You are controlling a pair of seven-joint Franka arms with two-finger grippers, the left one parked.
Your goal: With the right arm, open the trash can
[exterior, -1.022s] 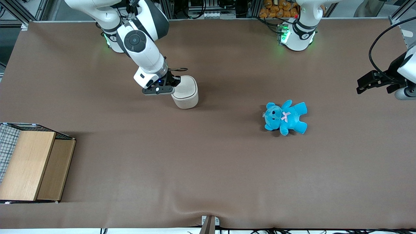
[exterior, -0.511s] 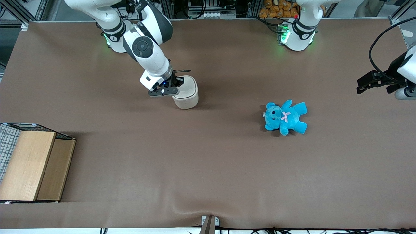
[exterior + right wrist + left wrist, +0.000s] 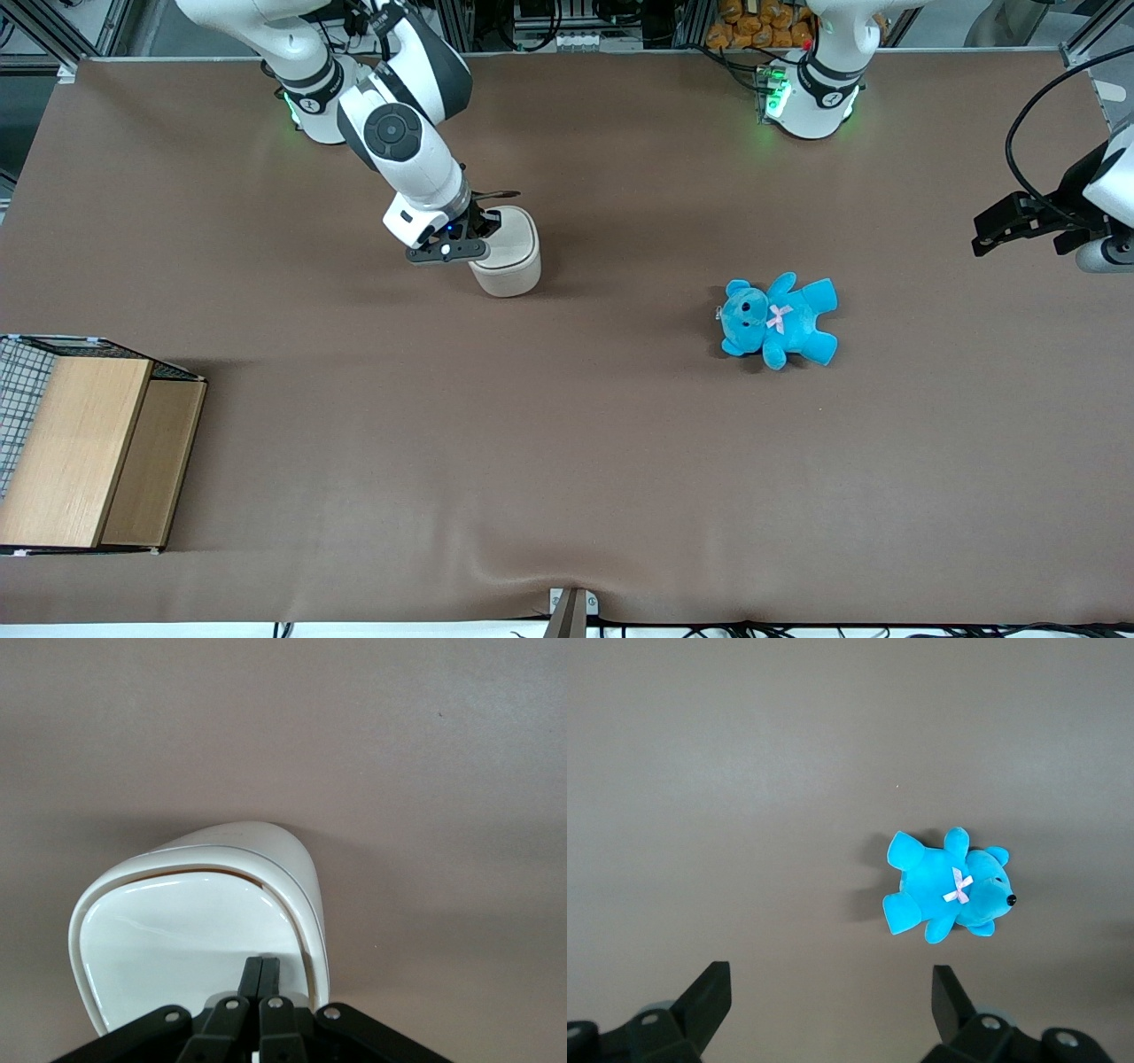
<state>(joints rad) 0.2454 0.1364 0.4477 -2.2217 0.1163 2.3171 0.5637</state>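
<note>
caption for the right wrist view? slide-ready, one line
Gripper, fingers shut together, pressing on the cream trash can lid near its edge; brown table around.

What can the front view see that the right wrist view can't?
Only the front view shows the blue teddy bear, the wooden box with wire mesh and the white right arm reaching down to the trash can.

Only the right wrist view shows a thin dark gap under the lid at one edge, and the jaws pressed together.

Both show the trash can, the gripper at its lid, and the brown table.
</note>
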